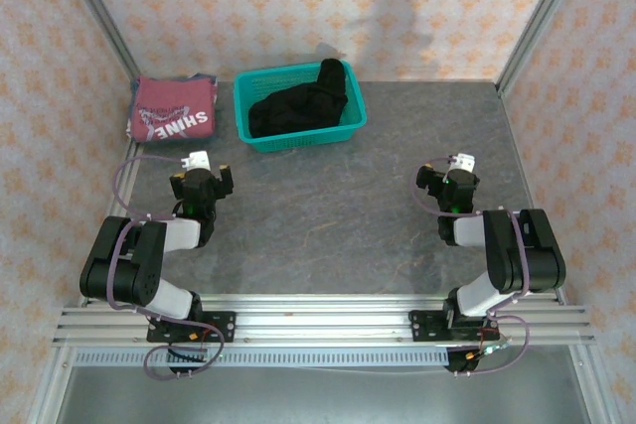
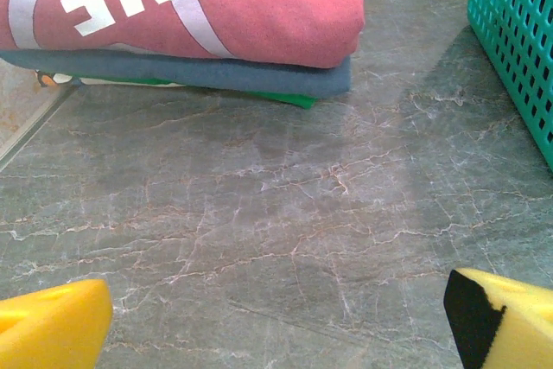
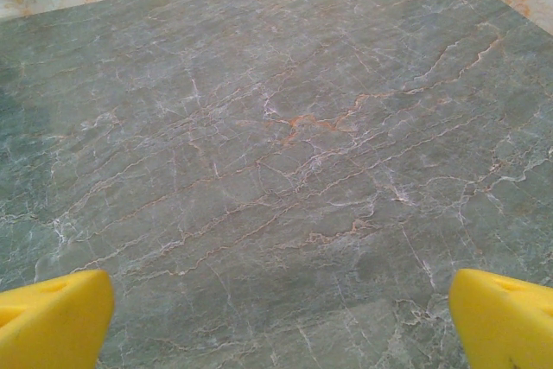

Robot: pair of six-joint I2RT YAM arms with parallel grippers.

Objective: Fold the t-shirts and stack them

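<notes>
A folded dark red t-shirt [image 1: 173,109] with white "SHINE" lettering tops a small stack at the back left of the table; in the left wrist view the red shirt [image 2: 216,6] lies over a blue layer [image 2: 259,75] and a green one [image 2: 289,98]. A crumpled black t-shirt [image 1: 303,106] sits in the teal basket [image 1: 250,96], one end draped over the back rim. My left gripper [image 1: 204,178] is open, low over bare table in front of the stack, its yellow fingers [image 2: 52,326] wide apart. My right gripper [image 1: 447,178] is open over bare table, fingers [image 3: 501,317] spread.
The teal mesh basket wall [image 2: 518,32] stands just right of the left gripper's path. Grey marbled tabletop [image 1: 328,215] stretches between the arms. Metal frame posts [image 1: 94,7] and patterned walls bound the table on three sides.
</notes>
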